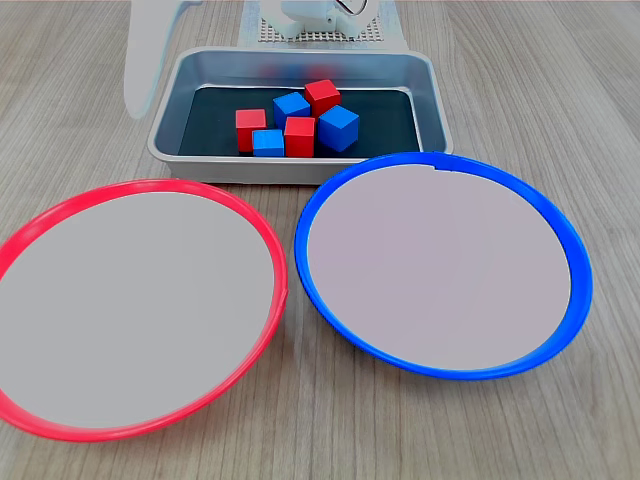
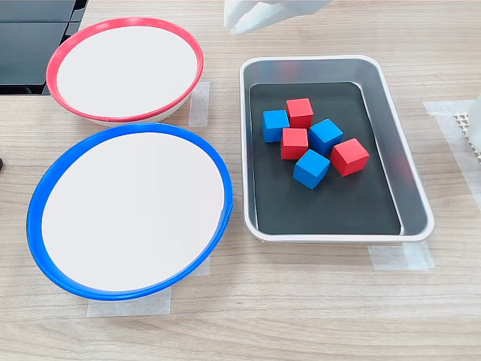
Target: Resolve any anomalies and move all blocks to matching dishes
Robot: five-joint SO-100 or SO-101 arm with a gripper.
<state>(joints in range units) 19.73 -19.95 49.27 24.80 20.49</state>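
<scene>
Three red blocks (image 1: pixel 299 136) (image 2: pixel 294 143) and three blue blocks (image 1: pixel 338 127) (image 2: pixel 311 168) lie clustered inside the grey metal tray (image 1: pixel 425 100) (image 2: pixel 391 143). The red-rimmed dish (image 1: pixel 60 215) (image 2: pixel 75 41) and the blue-rimmed dish (image 1: pixel 560 240) (image 2: pixel 52 180) hold nothing. My white gripper (image 1: pixel 140 95) (image 2: pixel 234 25) is blurred. It hovers over the table between the red-rimmed dish and the tray's corner and carries nothing visible. The blur hides how its jaws stand.
The arm's base (image 1: pixel 320 20) stands behind the tray in the first exterior view. Tape strips (image 2: pixel 199 101) hold the dishes and tray to the wooden table. A dark object (image 2: pixel 37 15) lies at the second exterior view's top left.
</scene>
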